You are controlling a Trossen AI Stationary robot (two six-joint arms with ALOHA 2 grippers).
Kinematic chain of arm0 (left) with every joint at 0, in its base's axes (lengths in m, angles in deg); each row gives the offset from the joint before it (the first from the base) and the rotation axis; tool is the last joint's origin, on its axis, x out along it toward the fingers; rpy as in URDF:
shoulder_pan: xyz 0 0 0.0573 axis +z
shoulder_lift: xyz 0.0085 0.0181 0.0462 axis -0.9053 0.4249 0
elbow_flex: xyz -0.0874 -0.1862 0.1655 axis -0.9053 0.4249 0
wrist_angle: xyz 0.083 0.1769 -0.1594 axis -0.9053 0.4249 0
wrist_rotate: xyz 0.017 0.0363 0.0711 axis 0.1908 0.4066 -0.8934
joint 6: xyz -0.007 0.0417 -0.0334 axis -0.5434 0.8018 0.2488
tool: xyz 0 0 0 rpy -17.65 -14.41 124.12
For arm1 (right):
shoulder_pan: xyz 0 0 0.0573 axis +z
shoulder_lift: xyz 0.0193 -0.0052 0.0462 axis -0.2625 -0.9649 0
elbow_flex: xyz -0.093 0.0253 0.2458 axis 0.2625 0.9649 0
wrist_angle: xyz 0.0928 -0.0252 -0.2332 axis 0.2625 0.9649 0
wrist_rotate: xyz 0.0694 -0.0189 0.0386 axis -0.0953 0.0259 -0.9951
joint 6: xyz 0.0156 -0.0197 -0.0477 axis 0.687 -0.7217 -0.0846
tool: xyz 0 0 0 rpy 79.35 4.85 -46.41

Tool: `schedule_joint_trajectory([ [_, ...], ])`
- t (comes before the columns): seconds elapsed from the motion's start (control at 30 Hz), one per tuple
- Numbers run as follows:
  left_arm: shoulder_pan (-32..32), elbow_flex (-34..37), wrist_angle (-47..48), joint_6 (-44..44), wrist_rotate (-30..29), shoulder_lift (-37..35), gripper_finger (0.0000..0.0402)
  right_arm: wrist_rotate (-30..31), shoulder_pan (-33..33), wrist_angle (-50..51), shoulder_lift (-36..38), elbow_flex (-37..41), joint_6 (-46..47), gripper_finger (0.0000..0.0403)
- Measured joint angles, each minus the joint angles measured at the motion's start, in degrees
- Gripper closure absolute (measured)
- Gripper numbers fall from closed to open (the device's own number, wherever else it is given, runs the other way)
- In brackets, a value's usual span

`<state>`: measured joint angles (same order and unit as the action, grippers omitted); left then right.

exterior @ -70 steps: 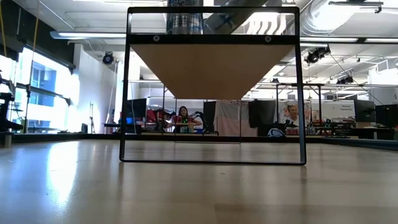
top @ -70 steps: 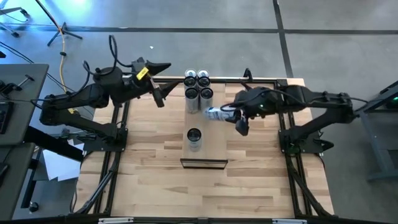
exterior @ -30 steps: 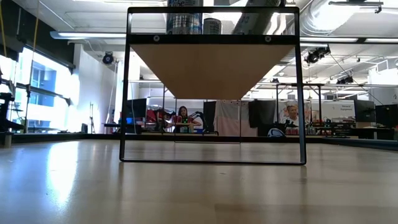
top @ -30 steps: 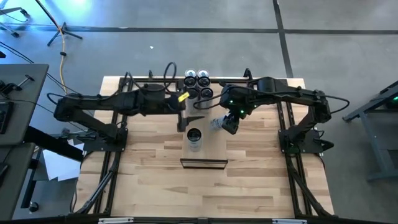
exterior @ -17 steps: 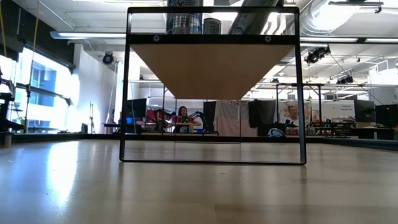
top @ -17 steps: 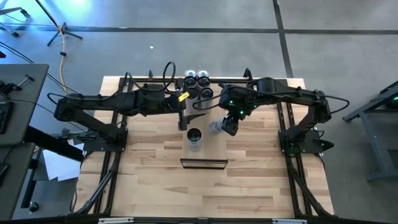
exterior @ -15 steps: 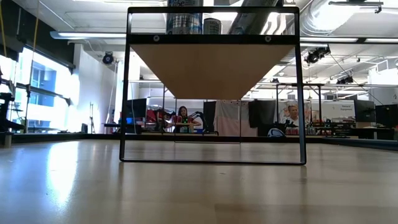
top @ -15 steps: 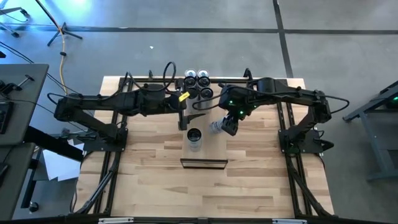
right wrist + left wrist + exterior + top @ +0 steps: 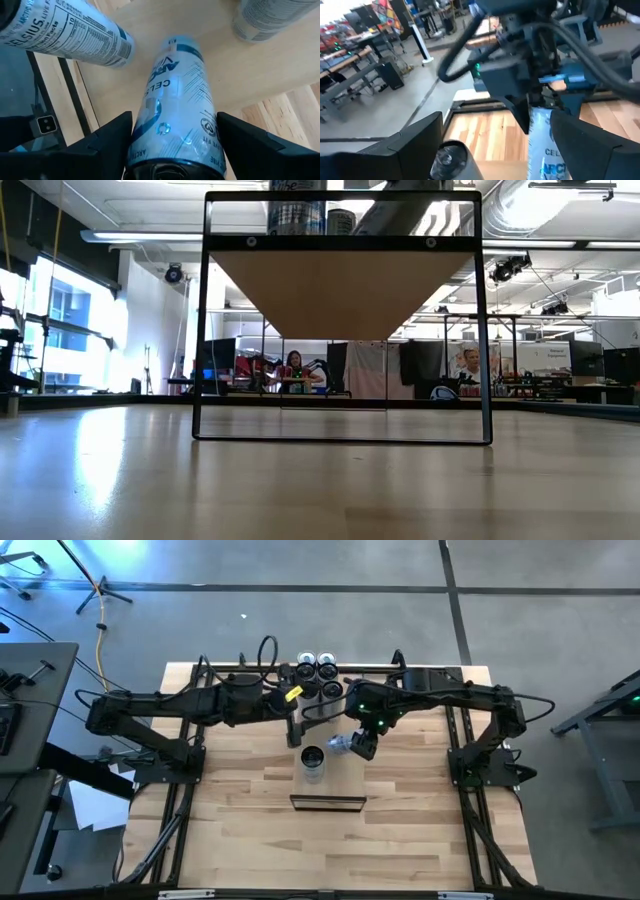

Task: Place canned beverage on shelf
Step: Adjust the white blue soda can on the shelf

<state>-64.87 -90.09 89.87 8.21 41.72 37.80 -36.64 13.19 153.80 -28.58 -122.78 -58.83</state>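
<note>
Wooden shelf has one can near its front edge. Right gripper pinches a second can and could bump it. Left gripper waits, jaws spread.

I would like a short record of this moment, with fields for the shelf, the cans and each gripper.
shelf: light wood shelf on a dark frame, at the table's middle
cans on shelf: one can standing upright near the front, a cluster at the far end
can in transit: blue-and-white can between the right gripper's fingers, beside the standing can
right gripper: over the shelf, jaws around the blue-and-white can
left gripper: open, close to the standing can, holding nothing
</note>
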Motion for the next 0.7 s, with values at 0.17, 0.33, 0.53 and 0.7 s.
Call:
schedule_joint_trajectory([
  [0.17,0.00,-0.01,0.82,0.48,-1.00,-0.68,0.0062,-0.01,0.00,0.11,0.92,0.00,-0.24,0.0136],
  [0.33,0.00,0.10,2.31,0.37,-1.00,0.34,0.0062,-0.01,0.00,-0.29,1.62,0.00,-0.49,0.0136],
  [0.53,-0.02,0.29,2.65,0.87,-0.97,3.57,0.0066,-0.56,0.00,-0.65,1.64,0.00,-1.42,0.0136],
  [0.7,1.53,0.27,2.25,-1.62,-0.32,4.23,0.0125,-0.95,0.00,-0.66,1.64,0.00,-1.52,0.0135],
])
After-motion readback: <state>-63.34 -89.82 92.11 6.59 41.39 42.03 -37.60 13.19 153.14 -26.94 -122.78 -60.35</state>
